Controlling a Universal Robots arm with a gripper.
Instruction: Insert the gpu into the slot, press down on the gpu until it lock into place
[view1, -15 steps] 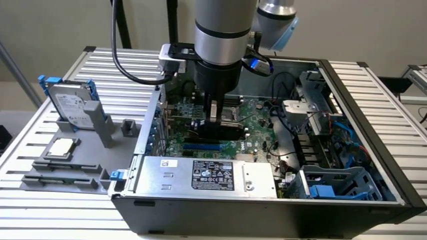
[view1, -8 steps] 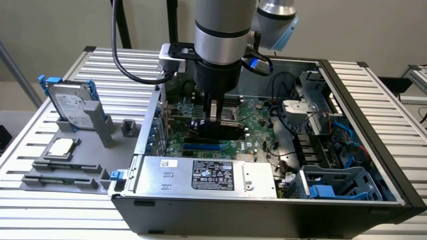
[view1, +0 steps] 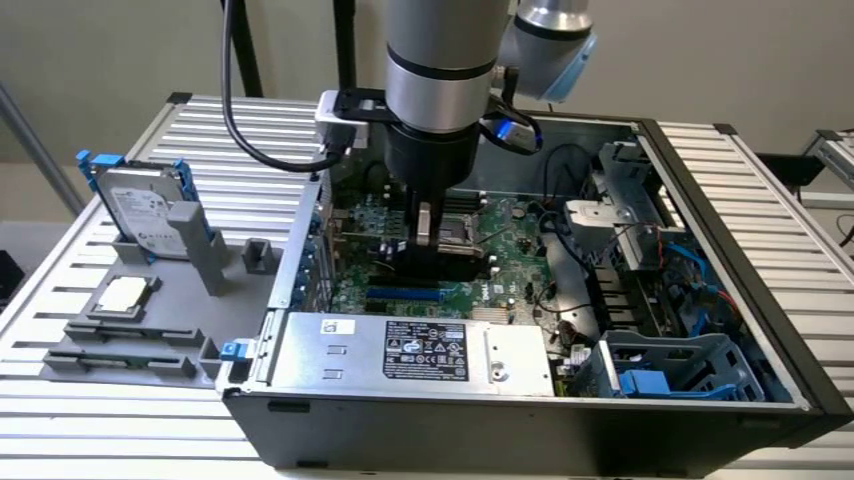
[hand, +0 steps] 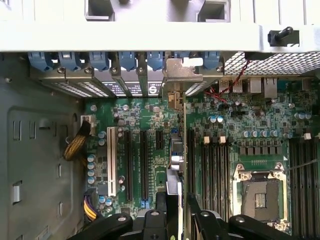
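The gpu (view1: 447, 266) is a black card standing on edge low over the green motherboard inside the open case. My gripper (view1: 429, 245) reaches straight down and is shut on its upper edge. In the wrist view the gpu (hand: 182, 150) runs edge-on as a thin line between my black fingers (hand: 160, 207), with my gripper (hand: 176, 212) closed around it. The card's metal bracket (hand: 181, 74) sits at the case's rear openings. The blue slot (view1: 402, 296) shows as a strip just in front of the card's lower edge. I cannot tell whether the card is seated in it.
A silver power-supply box (view1: 414, 350) fills the case's near side. The processor socket (hand: 260, 192) and memory rows (hand: 305, 185) lie beside the card. Cables and a blue drive cage (view1: 667, 365) are at the exterior view's right. A grey rack (view1: 214, 255) outside holds a hard drive (view1: 140, 210).
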